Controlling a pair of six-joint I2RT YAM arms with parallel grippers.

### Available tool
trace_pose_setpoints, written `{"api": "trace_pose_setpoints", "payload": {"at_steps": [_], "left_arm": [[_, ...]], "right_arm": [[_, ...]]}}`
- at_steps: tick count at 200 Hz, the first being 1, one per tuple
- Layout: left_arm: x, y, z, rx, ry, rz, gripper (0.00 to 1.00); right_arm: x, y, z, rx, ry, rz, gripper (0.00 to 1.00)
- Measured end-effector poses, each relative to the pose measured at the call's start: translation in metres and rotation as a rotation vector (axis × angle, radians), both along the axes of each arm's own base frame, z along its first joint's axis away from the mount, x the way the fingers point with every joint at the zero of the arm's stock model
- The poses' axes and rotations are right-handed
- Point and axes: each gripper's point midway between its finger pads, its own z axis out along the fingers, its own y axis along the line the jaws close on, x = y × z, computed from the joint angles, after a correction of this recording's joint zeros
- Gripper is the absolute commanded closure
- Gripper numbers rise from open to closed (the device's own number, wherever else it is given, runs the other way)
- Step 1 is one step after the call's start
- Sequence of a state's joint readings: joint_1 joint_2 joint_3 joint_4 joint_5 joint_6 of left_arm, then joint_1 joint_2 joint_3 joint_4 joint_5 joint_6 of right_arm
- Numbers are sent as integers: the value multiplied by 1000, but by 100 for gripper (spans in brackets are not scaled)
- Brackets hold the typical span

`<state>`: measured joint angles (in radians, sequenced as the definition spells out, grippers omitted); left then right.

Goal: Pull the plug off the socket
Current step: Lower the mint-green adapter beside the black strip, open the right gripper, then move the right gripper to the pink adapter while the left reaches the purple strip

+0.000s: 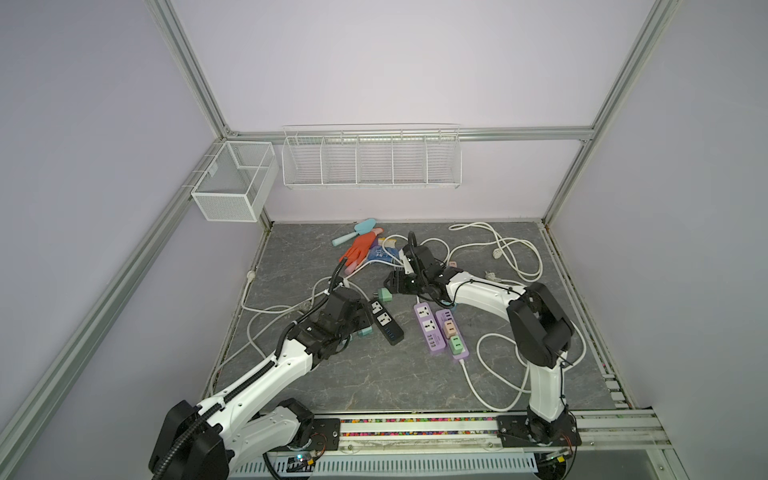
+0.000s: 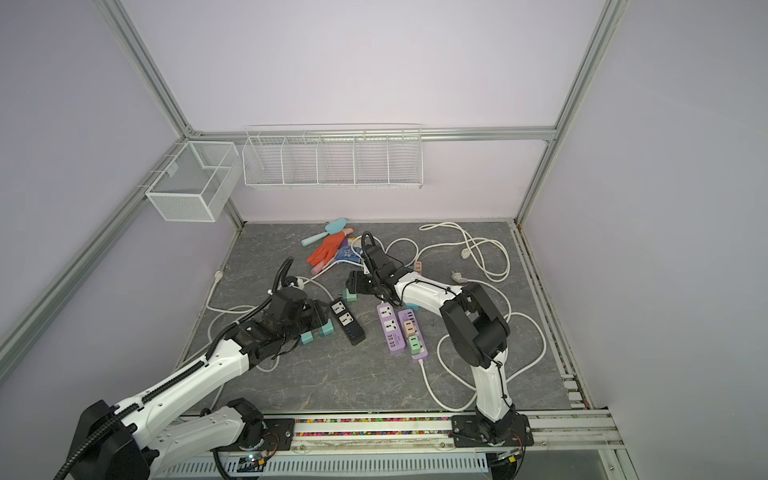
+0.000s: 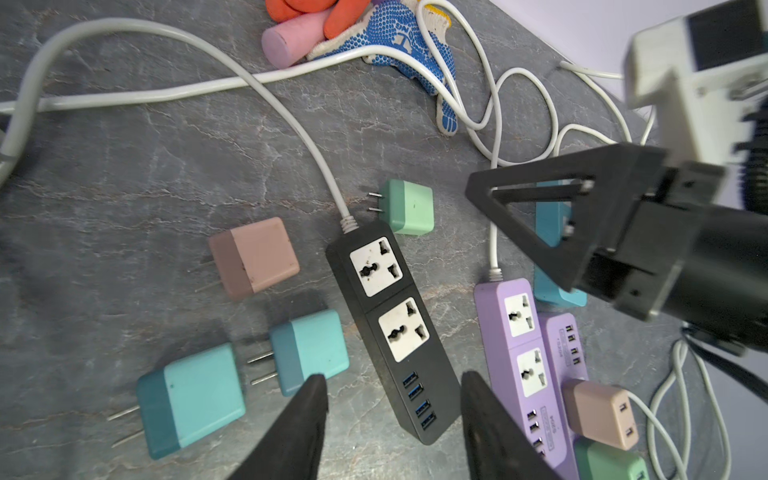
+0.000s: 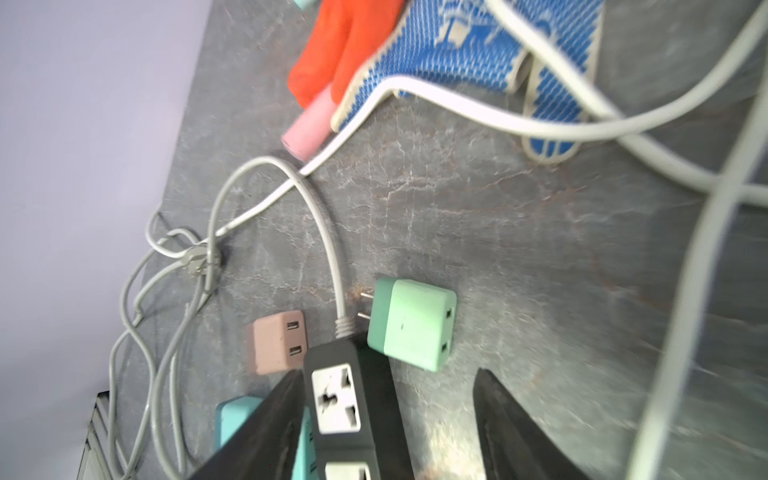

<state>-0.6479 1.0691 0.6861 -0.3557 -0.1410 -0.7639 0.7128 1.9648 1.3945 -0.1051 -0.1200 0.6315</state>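
1. Mint-green plug (image 3: 409,207) lies on its side near the middle of the grey worktop (image 1: 374,374), just beside the cord end of the black power strip (image 3: 390,328). Its prongs are bare and point toward the strip's cord. Both strip sockets show empty. Judged: the pull is done and the plug has been set down.
2. Right gripper (image 4: 390,372): jaws spread wide, holding nothing. Only the strip's end and bare worktop show between them, and the plug sits just beyond the fingertips. Reads as a release posture.
3. Left gripper (image 3: 392,376): fingers apart, straddling the strip's USB end. A gap shows on one side, and the other finger is close to the strip's edge. It is probably there to steady the strip against the pull. Contact cannot be confirmed.
4. Two teal adapters (image 3: 309,351) and a tan adapter (image 3: 253,257) lie loose on the side of the strip toward the worktop's left edge. Toward the right edge, two purple power strips (image 1: 428,328) lie side by side, and one carries a beige charger (image 3: 598,411) and a green charger (image 3: 606,461), both seated.
5. Hard to read:
   - The right wrist view is blurred.
   - Both top views hide the left fingertips under the wrist.
   - In the left wrist view a teal block behind the right finger is cut off and unidentified.
   - In the same view the purple strips run out of frame.
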Motion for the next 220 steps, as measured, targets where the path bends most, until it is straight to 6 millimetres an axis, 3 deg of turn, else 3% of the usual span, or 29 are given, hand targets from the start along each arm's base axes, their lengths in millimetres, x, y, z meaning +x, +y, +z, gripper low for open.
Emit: {"api": "trace_pose_setpoints", "payload": {"at_steps": [33,80,126,162,194,220], "left_arm": [[3,-11,-4,-13,22,-31,42],[18,-43,-9,-5,74,-81,40],[25,-95,-25,24,135,-175,33],[32,-134,-39,69,176,-229,28],[34,-154,-61,138,219,-261,24],[36,-161,-79,187,256,-266,21]], "right_arm": [[-7,-33,36,3,-55,-26,24],[-31,-87,57,-57,-78,-64,18],[-51,-139,63,-111,-66,-121,11],[-67,-175,53,-150,-27,-172,5],[-74,-198,45,-182,3,-214,0],[-78,-214,43,-197,16,-244,3]]}}
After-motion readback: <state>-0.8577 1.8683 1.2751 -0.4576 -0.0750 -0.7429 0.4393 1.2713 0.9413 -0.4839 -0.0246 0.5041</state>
